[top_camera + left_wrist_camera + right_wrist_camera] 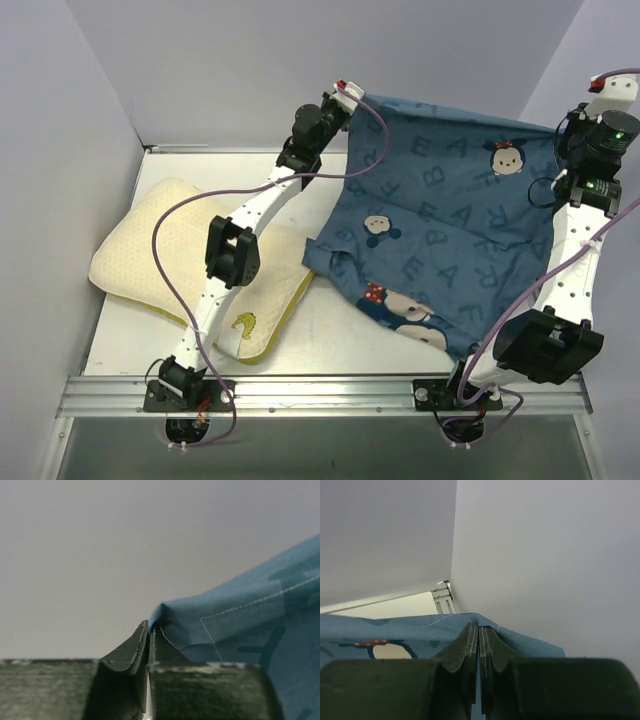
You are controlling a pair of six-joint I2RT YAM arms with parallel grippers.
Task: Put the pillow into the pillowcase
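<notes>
The blue pillowcase (pixel 450 220), printed with letters and mouse faces, hangs lifted between both arms, its lower edge trailing on the table. My left gripper (pixel 352 98) is shut on its far left corner; in the left wrist view the gripper (pixel 149 626) pinches the blue cloth (pixel 240 625). My right gripper (pixel 566 125) is shut on the far right corner; in the right wrist view the gripper (pixel 479 626) has the cloth (pixel 395 630) draped over its tips. The cream pillow (pixel 165 255) with yellow piping lies flat at the left, partly under the left arm.
White walls close in the table at the left, back and right. An aluminium rail (pixel 320 392) runs along the near edge with both arm bases on it. Purple cables (pixel 160 250) loop over the pillow and along the right arm.
</notes>
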